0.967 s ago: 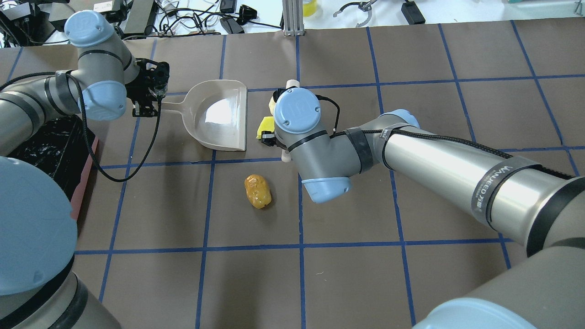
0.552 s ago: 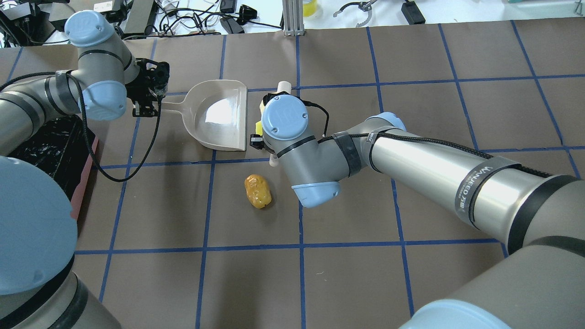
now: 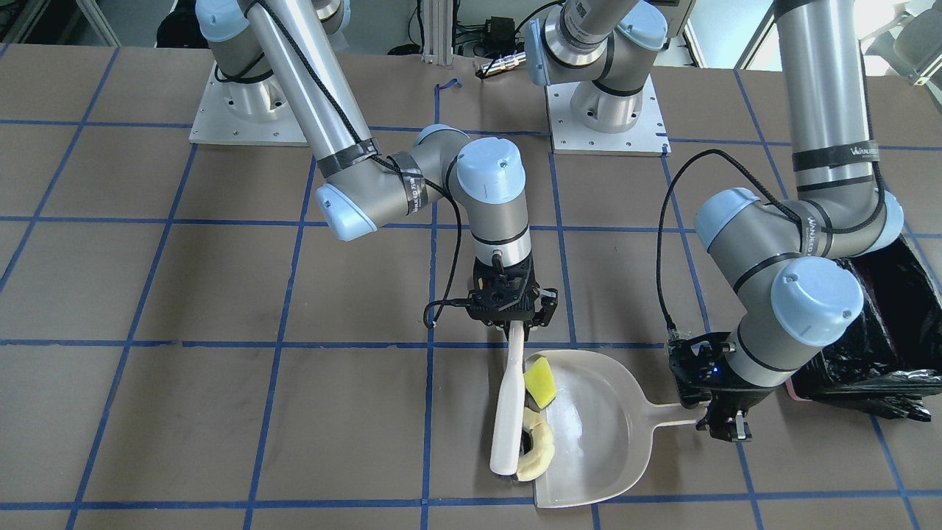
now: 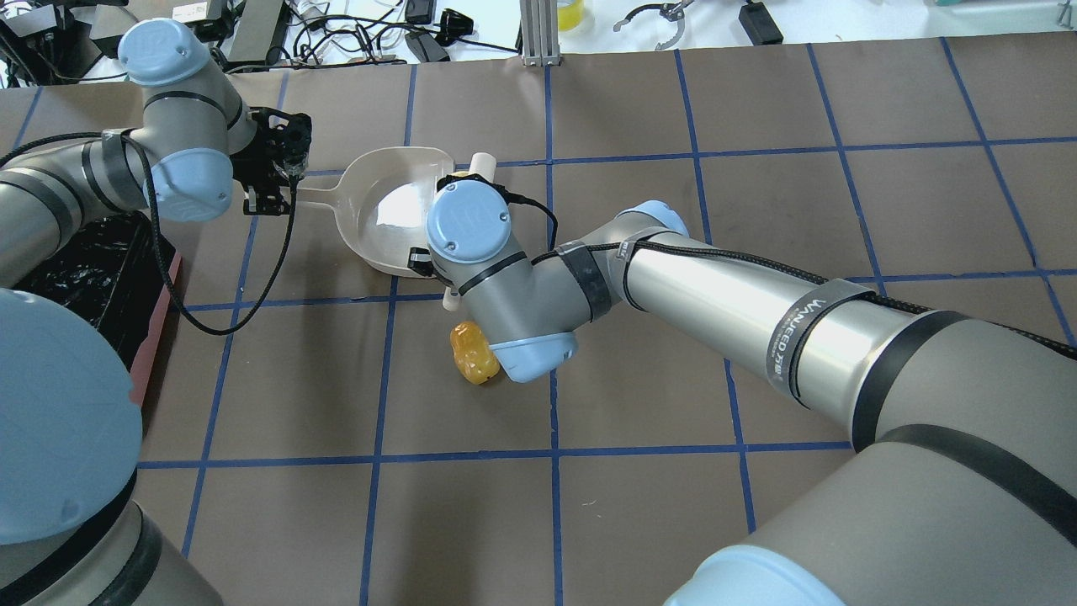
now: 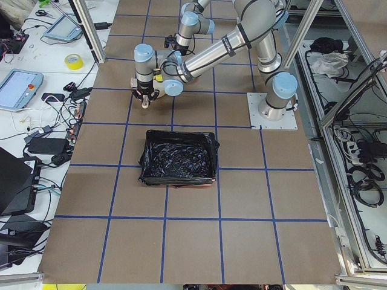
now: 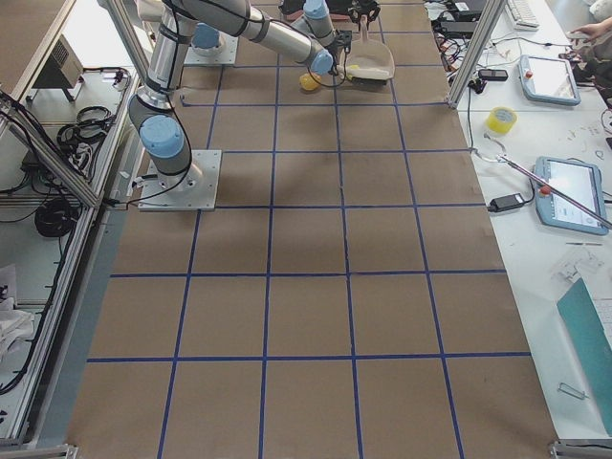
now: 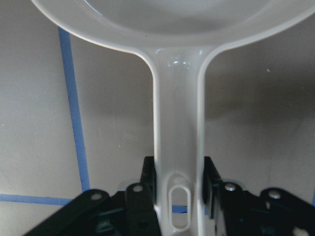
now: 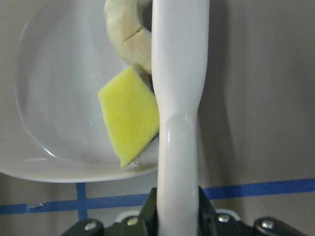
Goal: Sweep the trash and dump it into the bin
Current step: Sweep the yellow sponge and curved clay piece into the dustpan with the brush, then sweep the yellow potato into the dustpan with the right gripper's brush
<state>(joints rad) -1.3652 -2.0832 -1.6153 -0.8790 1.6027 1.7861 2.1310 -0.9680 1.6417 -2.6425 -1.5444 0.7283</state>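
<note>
My left gripper is shut on the handle of the pale dustpan, which is tilted with its mouth on the table and its handle held up; the left wrist view shows the fingers clamping the handle. My right gripper is shut on a white brush held against the pan's open mouth. The yellow wedge and the cream crescent slice lie just inside the pan's lip, touching the brush; both also show in the right wrist view. The orange-brown lump sits on the table beside the right wrist, outside the pan. The black-lined pink bin stands beside the left arm.
The brown table has a grid of blue tape lines. The right arm's forearm stretches across the table's middle. Cables and tools lie beyond the far edge. The arm bases stand at the robot's side.
My right gripper has moved the brush toward the dustpan, pushing the yellow wedge and cream slice over its lip. The left gripper, dustpan and orange lump have not moved.
</note>
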